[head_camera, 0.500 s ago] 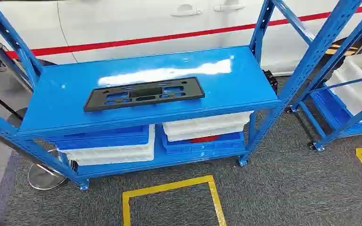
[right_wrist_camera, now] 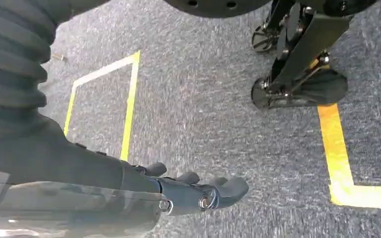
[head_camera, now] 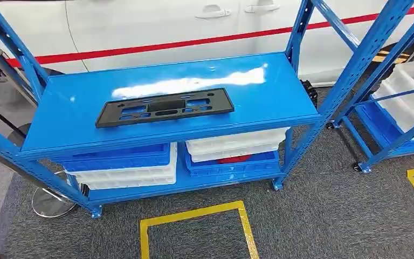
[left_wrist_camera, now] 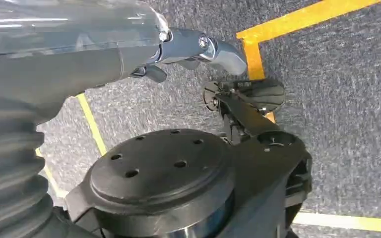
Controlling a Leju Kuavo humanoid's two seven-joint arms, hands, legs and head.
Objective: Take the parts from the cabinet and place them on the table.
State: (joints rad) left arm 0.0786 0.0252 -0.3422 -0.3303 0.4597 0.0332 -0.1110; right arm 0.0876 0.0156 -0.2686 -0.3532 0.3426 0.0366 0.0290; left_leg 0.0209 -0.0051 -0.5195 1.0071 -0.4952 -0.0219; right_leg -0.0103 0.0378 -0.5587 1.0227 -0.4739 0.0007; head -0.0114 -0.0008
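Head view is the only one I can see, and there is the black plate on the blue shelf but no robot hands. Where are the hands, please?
Observer: The left hand hangs low over the grey carpet, near a yellow floor line.
Operator: Does it hold something?
Observer: No, nothing is in it; its fingers lie nearly straight.
Operator: And the right one?
Observer: The right hand also hangs over the carpet and holds nothing; its fingers are slightly apart.
Operator: So the part is not touched yet?
Observer: Correct. The black plate lies flat on the blue shelf, and both hands are down by the floor.
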